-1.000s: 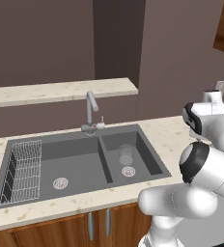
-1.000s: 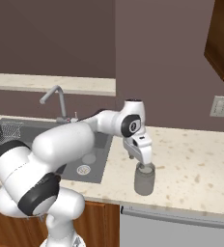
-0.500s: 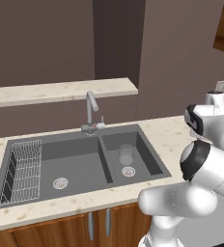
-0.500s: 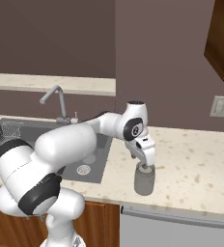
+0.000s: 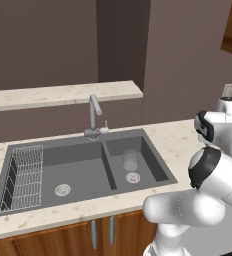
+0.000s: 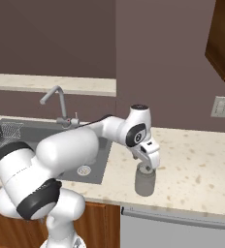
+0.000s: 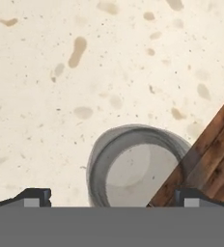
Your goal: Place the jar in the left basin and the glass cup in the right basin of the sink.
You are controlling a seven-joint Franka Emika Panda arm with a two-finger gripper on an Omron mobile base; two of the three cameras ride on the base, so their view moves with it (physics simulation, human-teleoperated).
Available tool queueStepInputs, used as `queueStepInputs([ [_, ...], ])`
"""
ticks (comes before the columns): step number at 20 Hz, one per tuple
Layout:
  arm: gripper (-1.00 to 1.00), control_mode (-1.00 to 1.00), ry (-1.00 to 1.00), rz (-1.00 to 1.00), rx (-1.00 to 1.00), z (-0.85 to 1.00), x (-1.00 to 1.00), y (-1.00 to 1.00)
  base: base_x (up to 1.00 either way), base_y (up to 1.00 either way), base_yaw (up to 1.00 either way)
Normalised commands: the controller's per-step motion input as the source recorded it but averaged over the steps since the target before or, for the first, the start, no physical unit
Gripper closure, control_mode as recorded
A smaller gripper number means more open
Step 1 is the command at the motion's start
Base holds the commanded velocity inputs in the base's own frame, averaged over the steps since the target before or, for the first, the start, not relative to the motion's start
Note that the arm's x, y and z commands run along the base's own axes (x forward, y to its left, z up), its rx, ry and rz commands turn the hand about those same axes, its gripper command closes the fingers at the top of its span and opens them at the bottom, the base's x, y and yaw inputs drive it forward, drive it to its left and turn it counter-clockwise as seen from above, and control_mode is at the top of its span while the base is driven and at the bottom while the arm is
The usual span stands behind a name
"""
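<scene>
Gripper (image 6: 146, 167) position, as I read it from the right base view: directly above the jar (image 6: 145, 181), at the jar's top, over the speckled counter (image 6: 192, 164) to the right of the sink (image 6: 46, 150). From the hand view I see the two finger tips (image 7: 34, 197) standing far apart at the bottom edge, one on either side of the jar's round mouth (image 7: 133, 169), so I record the jaws as wide and holding nothing. Whether the tips touch the jar's sides I cannot tell; the rim sits between them with counter showing on the left flank.

I find the jar upright near the counter's front edge, above the grey dishwasher front.

I note the glass cup (image 5: 130, 161) standing upright in the right basin (image 5: 150, 162), just behind its round drain (image 5: 133, 177). I see the left basin (image 5: 78, 170) with a wire rack (image 5: 23, 175) along its left side and a drain (image 5: 63, 189) on its floor. I see the curved tap (image 5: 94, 115) rising behind the divider.
</scene>
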Motion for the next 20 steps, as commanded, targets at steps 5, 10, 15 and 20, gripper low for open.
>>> queueStepInputs([
  [5, -1.0, -1.0, -0.05, 0.07, 0.02, -0.05, 0.05, 0.0, 0.0, 0.0, 0.0],
  [10, -1.0, -1.0, -0.03, 0.06, 0.01, 0.0, 0.06, 0.0, 0.0, 0.0, 0.0],
  [15, -1.0, -1.0, 0.0, 0.05, 0.0, 0.0, 0.14, 0.0, 0.0, 0.0, 0.0],
  [20, -1.0, -1.0, 0.0, 0.04, 0.0, 0.0, 0.19, 0.0, 0.0, 0.0, 0.0],
])
